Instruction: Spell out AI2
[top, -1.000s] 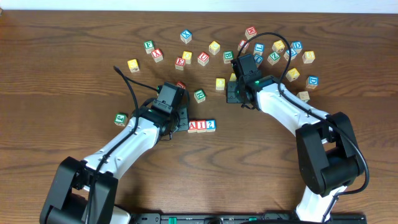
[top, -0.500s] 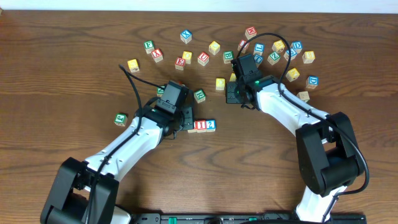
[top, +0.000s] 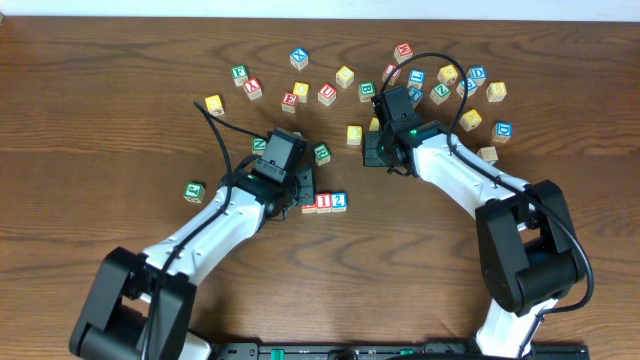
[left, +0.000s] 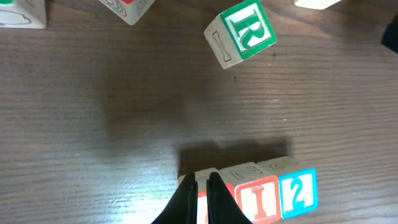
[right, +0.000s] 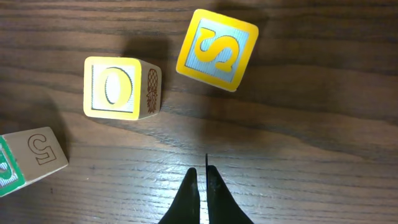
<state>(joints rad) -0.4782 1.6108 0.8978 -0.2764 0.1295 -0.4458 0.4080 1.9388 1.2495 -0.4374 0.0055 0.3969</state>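
Three cubes stand in a touching row on the table. In the left wrist view the red I cube (left: 258, 198) is in the middle and the blue 2 cube (left: 298, 191) on the right. The left cube (left: 204, 186) is mostly hidden by my fingers, so its letter does not show. The row shows overhead, with the I cube (top: 324, 201) and the 2 cube (top: 339, 201). My left gripper (left: 202, 179) is shut and empty, its tips over the left cube; it also shows overhead (top: 303, 192). My right gripper (right: 203, 172) is shut and empty above bare wood, and shows overhead (top: 376, 150).
A green R cube (left: 240, 32) lies beyond the row. Yellow S (right: 216, 49) and yellow O (right: 118, 87) cubes lie ahead of the right gripper. Several loose cubes are scattered across the far side (top: 345, 75); one green cube (top: 194, 190) lies at the left.
My left gripper has moved right, toward the row's left end, and now covers the left cube. The right arm has not moved.
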